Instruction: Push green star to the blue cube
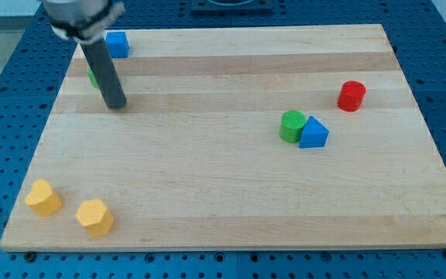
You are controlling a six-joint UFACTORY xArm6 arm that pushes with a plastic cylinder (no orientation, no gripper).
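Observation:
The blue cube (118,44) sits near the board's top left corner. A sliver of green, the green star (92,77), shows just left of my rod, below the cube and a little to its left; the rod hides most of it. My tip (116,104) rests on the board just below and right of the star, close to it. Whether it touches the star I cannot tell.
A green cylinder (291,125) touches a blue triangular block (313,133) right of centre. A red cylinder (351,95) stands at the right. Two yellow blocks (43,198) (94,217) lie at the bottom left. The wooden board (223,186) lies on a blue perforated table.

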